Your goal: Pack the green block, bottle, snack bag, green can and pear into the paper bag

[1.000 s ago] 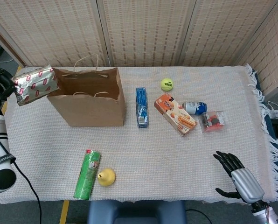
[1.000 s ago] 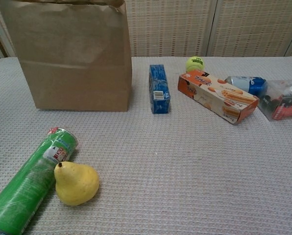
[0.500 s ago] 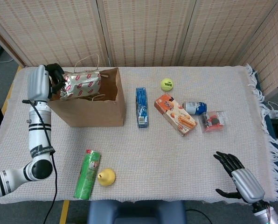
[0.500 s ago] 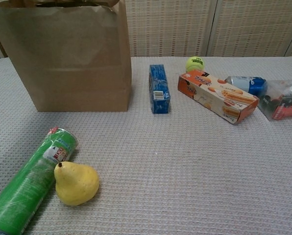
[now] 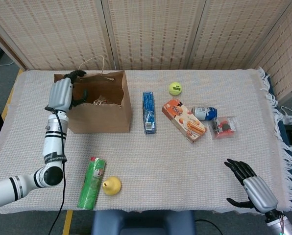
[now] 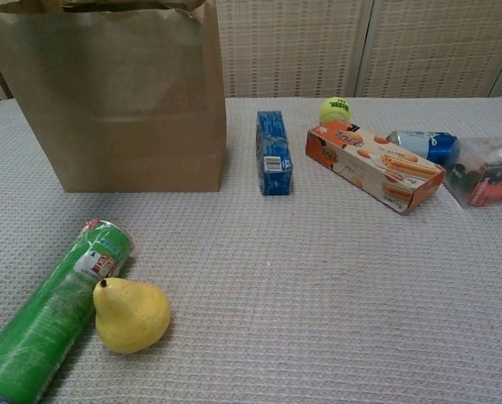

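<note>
The paper bag [image 5: 99, 110] stands upright just right of the left hand [image 5: 62, 94], which hangs over its open left edge, fingers apart and holding nothing. Well below this hand lie the green can [image 5: 91, 182] and the pear [image 5: 111, 185], touching. The right hand [image 5: 250, 188], far away at the near right corner, seems released too.

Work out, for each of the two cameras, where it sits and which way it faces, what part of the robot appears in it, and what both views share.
Head view: high above the table's near edge, looking down and forward; shows the left hand at the paper bag and the right hand near the front right corner.
Chest view: low at the near edge, looking forward and down across the table; no part of the robot shows.
Shared: paper bag, green can, pear, tennis ball.
</note>
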Motion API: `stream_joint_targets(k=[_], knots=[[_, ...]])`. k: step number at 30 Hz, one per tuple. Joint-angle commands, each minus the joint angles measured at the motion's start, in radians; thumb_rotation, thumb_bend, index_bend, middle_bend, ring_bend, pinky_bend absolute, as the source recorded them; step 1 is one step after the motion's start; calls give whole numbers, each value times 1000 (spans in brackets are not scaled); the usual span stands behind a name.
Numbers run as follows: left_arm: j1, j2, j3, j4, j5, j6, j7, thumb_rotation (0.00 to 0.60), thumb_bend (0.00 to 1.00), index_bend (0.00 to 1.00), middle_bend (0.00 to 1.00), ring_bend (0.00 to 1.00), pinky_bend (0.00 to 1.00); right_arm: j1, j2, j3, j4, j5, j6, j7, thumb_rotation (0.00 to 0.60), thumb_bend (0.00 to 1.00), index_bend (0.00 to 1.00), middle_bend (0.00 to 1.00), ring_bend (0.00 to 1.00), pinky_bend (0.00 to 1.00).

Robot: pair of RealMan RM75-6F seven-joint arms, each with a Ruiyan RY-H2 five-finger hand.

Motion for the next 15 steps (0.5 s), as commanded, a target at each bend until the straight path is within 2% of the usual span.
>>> stream_joint_targets(k=[1, 6, 10, 11, 12, 14, 15], knots=[[16, 25, -2, -36, 7, -8, -15, 600, 396, 36, 34, 30, 195, -1, -1, 0, 0, 0, 1, -2, 600, 57, 0, 0, 0, 0], [77, 80, 13, -136, 67, 24, -60, 600, 419, 55, 47, 48, 221, -5, -3, 1, 5, -3, 9, -7, 600, 58, 0, 0, 0, 0], [121, 105, 38, -171, 138, 61, -86, 600, 488, 165, 119, 132, 311, -6, -5, 1, 8, -4, 12, -9, 600, 58, 0, 0, 0, 0], [135, 113, 47, -179, 162, 73, -95, 600, 519, 253, 215, 217, 385, -7, -6, 1, 8, -4, 13, -10, 600, 57, 0, 0, 0, 0], [169, 131, 67, -193, 213, 100, -115, 600, 548, 372, 353, 341, 489, -7, -7, 1, 9, -5, 14, -11, 600, 58, 0, 0, 0, 0], [290, 183, 127, -231, 313, 201, -184, 600, 585, 542, 558, 527, 648, -9, -10, 1, 12, -13, 19, -21, 600, 57, 0, 0, 0, 0], [328, 205, 151, -242, 355, 217, -219, 600, 589, 566, 584, 552, 672, -10, -12, 0, 14, -14, 21, -24, 600, 57, 0, 0, 0, 0]])
